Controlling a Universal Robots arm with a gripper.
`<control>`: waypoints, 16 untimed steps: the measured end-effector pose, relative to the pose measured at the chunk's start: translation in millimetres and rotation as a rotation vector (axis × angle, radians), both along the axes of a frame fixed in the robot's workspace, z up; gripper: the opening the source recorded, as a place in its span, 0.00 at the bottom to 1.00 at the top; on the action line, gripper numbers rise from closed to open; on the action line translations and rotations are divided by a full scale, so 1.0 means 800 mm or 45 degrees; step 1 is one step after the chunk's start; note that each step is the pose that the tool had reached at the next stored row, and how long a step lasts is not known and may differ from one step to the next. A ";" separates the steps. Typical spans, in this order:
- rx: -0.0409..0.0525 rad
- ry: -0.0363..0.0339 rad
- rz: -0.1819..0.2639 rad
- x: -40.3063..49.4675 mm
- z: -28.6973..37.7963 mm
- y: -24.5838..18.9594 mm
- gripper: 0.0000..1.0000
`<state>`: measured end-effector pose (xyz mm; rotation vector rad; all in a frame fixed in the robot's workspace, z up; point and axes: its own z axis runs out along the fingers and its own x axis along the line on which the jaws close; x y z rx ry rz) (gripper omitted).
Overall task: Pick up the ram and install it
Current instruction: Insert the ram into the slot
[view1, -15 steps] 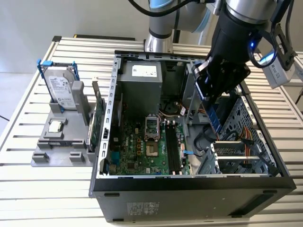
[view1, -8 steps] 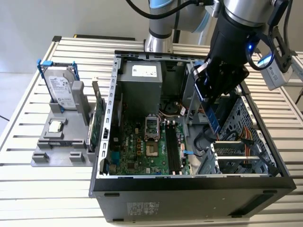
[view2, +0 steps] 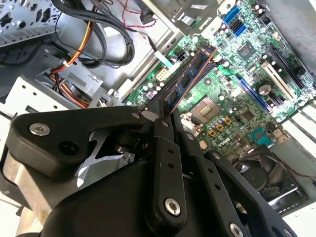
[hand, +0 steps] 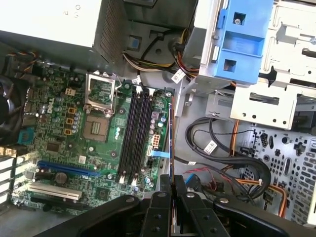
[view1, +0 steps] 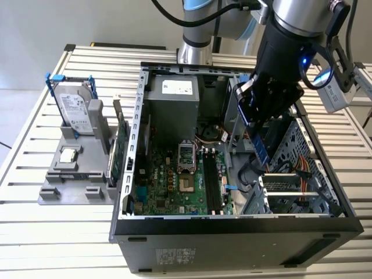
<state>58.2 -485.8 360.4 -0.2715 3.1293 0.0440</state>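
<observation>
While fingers [hand: 159, 212] clamp one ram [view1: 261, 150], four slots [hand: 134, 133] lie nearby.

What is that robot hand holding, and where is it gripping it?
The hand is shut on the ram, a thin circuit-board stick, pinching its upper end. The rest hangs down over the open computer case.

Your worktop [view1: 58, 232] is made of pale metal slats and spreads out below the pincer [view1: 258, 125] on every side. Beyond the pincer rises a plain light-grey wall [view1: 87, 20]. Well off to the exterior view's left of it, pale floor [view1: 14, 99] shows past the worktop's edge. The light is bright and even.
</observation>
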 end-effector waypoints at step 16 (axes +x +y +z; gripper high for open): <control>0.000 0.0000 0.000 -0.001 -0.0103 0.0015 0.00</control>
